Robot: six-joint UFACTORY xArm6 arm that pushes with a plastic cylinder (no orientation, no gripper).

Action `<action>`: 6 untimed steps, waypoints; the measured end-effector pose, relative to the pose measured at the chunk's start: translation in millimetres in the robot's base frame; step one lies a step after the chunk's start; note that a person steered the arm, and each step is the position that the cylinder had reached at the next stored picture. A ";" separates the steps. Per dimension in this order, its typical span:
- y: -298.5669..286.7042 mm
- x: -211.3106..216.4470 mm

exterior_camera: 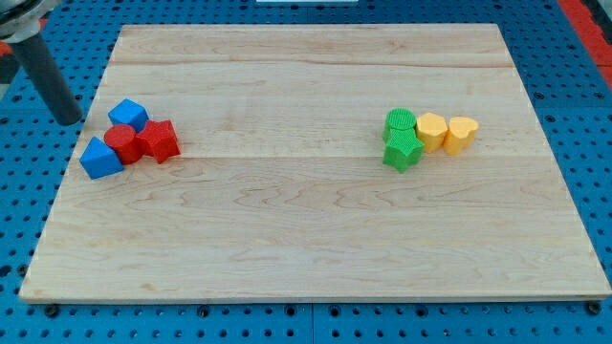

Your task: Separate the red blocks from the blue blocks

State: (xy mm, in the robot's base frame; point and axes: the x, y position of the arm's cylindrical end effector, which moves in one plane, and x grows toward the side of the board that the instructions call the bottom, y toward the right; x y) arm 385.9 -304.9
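Observation:
At the view's left of the wooden board [306,220] lies a tight cluster. A blue cube [127,116] is at its top, a blue triangular block [99,158] at its lower left, a red cylinder [121,144] in the middle and a red star-shaped block [159,140] at its right. The red cylinder touches both blue blocks and the red star. My tip [70,121] stands just off the board's left edge, up and left of the cluster, a short gap from the blue cube.
At the view's right sit a green cylinder [400,122], a green star-shaped block [403,150], a yellow hexagonal block [431,130] and a yellow heart-shaped block [462,134], all touching in a group. Blue pegboard [29,210] surrounds the board.

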 end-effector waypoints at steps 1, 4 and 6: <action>37.0 39.1; 84.9 73.1; 107.4 61.5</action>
